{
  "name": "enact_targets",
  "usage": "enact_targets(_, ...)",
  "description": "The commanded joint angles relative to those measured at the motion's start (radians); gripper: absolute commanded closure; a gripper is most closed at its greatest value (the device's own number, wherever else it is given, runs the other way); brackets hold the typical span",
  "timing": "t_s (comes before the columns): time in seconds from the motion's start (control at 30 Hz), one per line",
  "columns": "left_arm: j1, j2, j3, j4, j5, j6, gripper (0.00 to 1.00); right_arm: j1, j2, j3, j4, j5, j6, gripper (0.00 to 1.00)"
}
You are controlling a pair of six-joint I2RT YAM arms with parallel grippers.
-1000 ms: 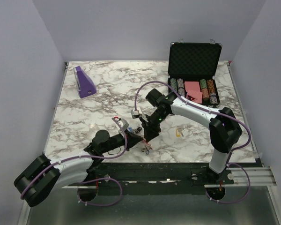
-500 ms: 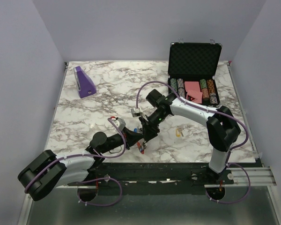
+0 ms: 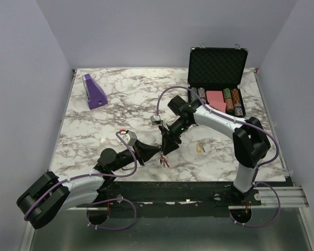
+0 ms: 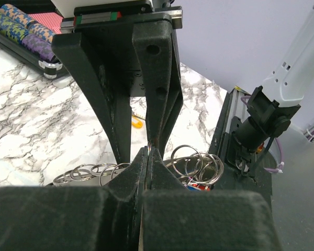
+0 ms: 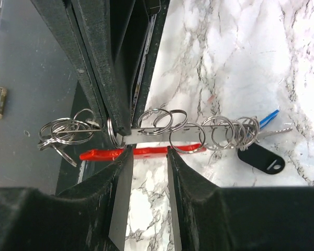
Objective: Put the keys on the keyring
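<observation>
The keyring (image 3: 162, 160) hangs just above the table's front edge: a flat metal strip (image 5: 188, 129) strung with several rings, a red crescent piece (image 5: 99, 154), a dark grey tag (image 5: 261, 158) and a blue key (image 5: 267, 117). My left gripper (image 3: 155, 155) is shut on the strip's thin edge (image 4: 148, 151), with rings (image 4: 196, 163) on either side of it. My right gripper (image 5: 146, 152) stands open, its tips right at the red piece, which crosses the gap. A yellow key (image 3: 200, 148) lies loose on the marble, right of both grippers.
An open black case (image 3: 217, 63) with poker chips and red cards stands at the back right. A purple wedge (image 3: 94, 91) sits at the back left. The table's front edge and the arm bases (image 3: 240, 183) are close below the grippers.
The right gripper has shifted a little right and up and opened slightly. The left wrist has risen a little, still holding the keyring.
</observation>
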Motion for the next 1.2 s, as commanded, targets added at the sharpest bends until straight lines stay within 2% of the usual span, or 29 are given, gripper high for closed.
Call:
enact_targets(0.0,-0.005,-0.042,-0.133,-0.026,-0.027,0.001,1.00,-0.012,-0.018,0.030,-0.047,-0.024,-0.039,0.59)
enact_targets(0.33,-0.006,-0.024,-0.104,-0.101,-0.045,0.006,1.00,-0.049,-0.018,0.040,-0.049,-0.078,-0.028,0.60)
enact_targets(0.57,-0.008,0.060,-0.080,-0.136,-0.128,-0.004,1.00,-0.051,-0.007,0.014,0.042,-0.071,0.049,0.60)
enact_targets(0.7,-0.014,0.189,-0.084,-0.023,-0.133,0.006,1.00,-0.051,-0.009,-0.018,0.092,-0.098,0.041,0.61)
enact_targets(0.8,-0.018,0.304,-0.081,0.100,-0.120,-0.007,1.00,-0.051,-0.003,-0.055,0.059,-0.141,-0.092,0.61)
enact_targets(0.97,-0.024,0.528,-0.123,0.437,-0.123,-0.030,1.00,-0.057,-0.001,-0.114,0.074,-0.101,-0.186,0.62)
enact_targets(1.07,-0.038,0.568,-0.115,0.459,-0.123,-0.037,1.00,-0.061,-0.015,-0.156,0.097,-0.104,-0.241,0.62)
enact_targets(1.17,-0.057,0.525,-0.118,0.453,-0.149,-0.010,1.00,-0.061,-0.039,-0.200,0.163,-0.088,-0.273,0.60)
